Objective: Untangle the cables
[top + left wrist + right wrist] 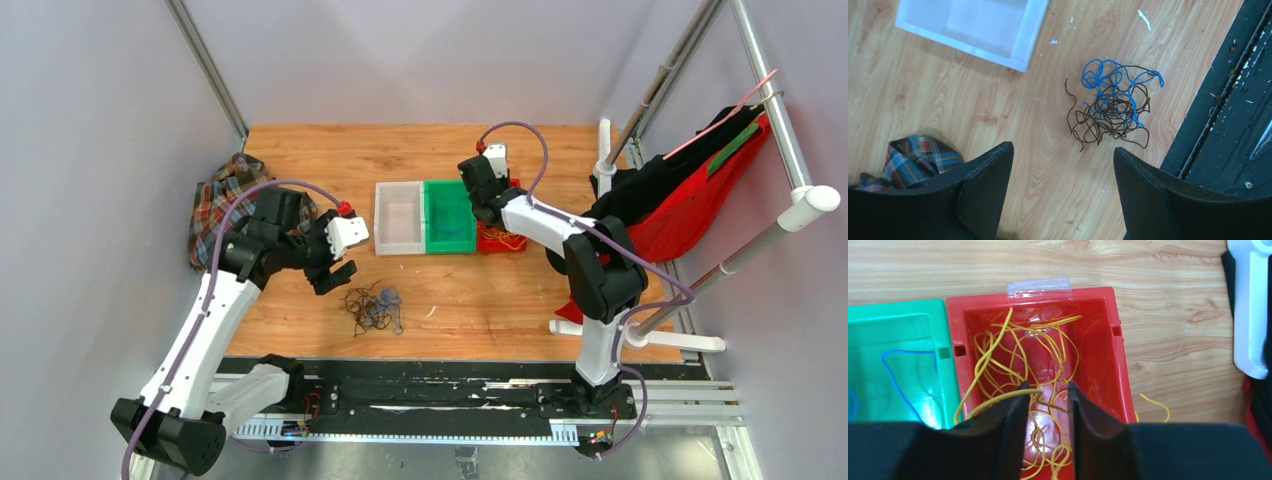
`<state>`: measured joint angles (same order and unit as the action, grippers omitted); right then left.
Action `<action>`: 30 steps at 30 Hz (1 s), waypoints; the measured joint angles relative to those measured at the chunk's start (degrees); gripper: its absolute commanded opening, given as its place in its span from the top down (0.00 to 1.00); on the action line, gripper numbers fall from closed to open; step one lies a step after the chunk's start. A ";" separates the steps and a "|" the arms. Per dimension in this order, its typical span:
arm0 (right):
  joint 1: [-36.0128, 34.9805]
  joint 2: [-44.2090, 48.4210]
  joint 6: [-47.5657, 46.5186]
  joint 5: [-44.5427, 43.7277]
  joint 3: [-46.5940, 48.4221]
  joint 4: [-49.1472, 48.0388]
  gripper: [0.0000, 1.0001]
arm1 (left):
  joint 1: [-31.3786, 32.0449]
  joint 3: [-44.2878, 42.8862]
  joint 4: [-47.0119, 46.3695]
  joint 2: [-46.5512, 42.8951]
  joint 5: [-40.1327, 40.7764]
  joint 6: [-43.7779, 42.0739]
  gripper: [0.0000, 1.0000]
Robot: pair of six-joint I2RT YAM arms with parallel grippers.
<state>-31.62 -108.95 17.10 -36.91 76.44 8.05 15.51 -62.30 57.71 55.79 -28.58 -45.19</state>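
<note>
While the left pincer is hanging above the desk with its two fingers spread wide and holding nothing, the tangle of cables is lying on the wood just ahead of it, nearer to the finger on the right of the wrist view. We are seeing blue loops and thin dark strands knotted together there, and the pincer is not touching them. Farther ahead, toward the other finger, the white bin is standing on the desk. A plaid cloth is peeking out just beside that same finger.

The right pincer is hanging over the red bin, well apart from the tangle. Its fingers are standing a little apart with a narrow gap between them, and they are not pinching anything. One yellow strand is running past the tip of one finger and into the gap. The yellow cables are lying loosely heaped in the red bin, below and ahead of this pincer. On the side of that finger, the green bin is touching the red one, and a blue cable is lying inside it. On the pincer's other side, a short yellow piece is lying on the desk outside the red bin.
</note>
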 measured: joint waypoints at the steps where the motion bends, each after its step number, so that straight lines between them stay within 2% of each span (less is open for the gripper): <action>1: 0.00 0.24 -0.13 0.61 0.00 0.00 0.56 | 0.00 0.02 0.00 0.61 -0.15 0.15 0.23; 3: 0.02 0.96 -0.17 1.44 0.00 0.00 0.46 | 0.00 0.02 -0.02 1.99 -0.31 0.39 0.23; 8: 0.02 5.55 -1.14 2.60 0.00 0.48 0.44 | 0.00 0.13 -0.07 4.28 -0.74 0.37 0.26; 16: -0.85 19.17 -1.68 5.62 -5.68 -1.73 0.42 | 0.00 3.28 -2.56 7.37 -2.73 1.25 0.42; 20: -6.47 25.83 -1.70 7.19 -13.79 -5.77 0.43 | 0.00 6.29 -5.27 11.28 -2.93 -0.42 0.43; 26: -17.79 28.22 -1.07 9.94 -24.57 -10.58 0.44 | 0.00 10.27 -8.98 18.53 -1.07 -6.40 0.48; 30: -22.05 30.03 0.63 11.13 -29.35 -13.77 0.47 | 0.00 10.62 -12.50 23.08 0.11 -8.55 0.54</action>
<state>-53.67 -78.91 17.74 -25.78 47.09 -5.72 15.51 -51.68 45.21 78.87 -28.47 -53.74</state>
